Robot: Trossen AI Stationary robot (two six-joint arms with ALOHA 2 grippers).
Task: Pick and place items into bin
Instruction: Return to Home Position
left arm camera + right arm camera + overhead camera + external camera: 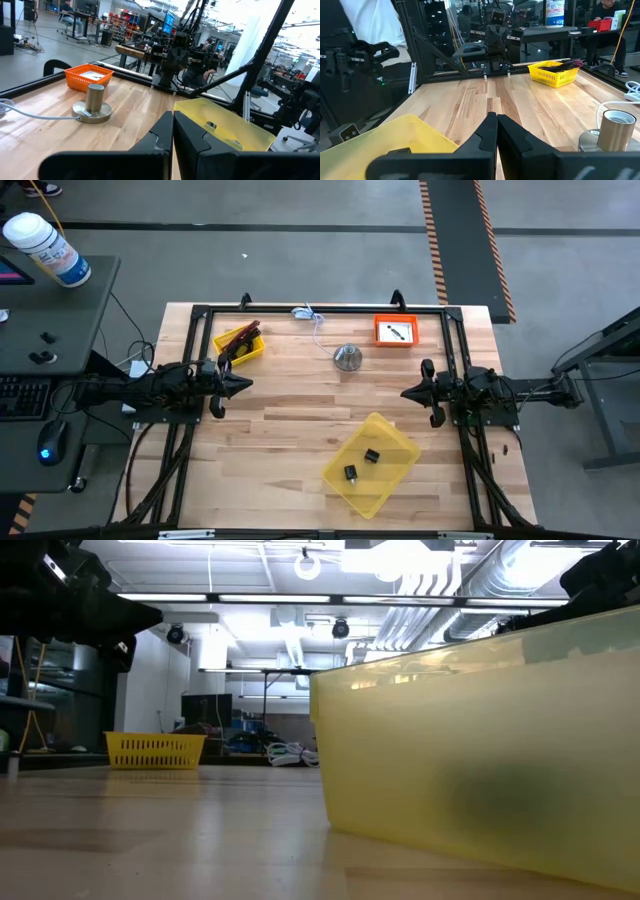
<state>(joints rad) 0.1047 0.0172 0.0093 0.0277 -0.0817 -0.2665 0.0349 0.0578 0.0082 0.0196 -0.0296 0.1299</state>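
— Where are the two grippers seen?
— The left gripper [240, 385] is held over bare wood at the table's [290, 415] left side and the right gripper [408, 392] at its right side. Their tips are turned towards each other and kept well apart. In each wrist view the fingers are pressed together, and nothing is held between them.
— And where are the items found?
— A tiny black cube [371, 455] and a second cube [351, 473] are seen apart inside the large yellow bin [395, 442]. A black cable coil [235, 352] and a maroon stick [247, 330] are contained in the small yellow basket [258, 350]. A white card with dark marks [397, 332] is seen in the orange bin [378, 332]; whether a second card lies there cannot be told. A silver metal cylinder on a round base is placed between basket and orange bin
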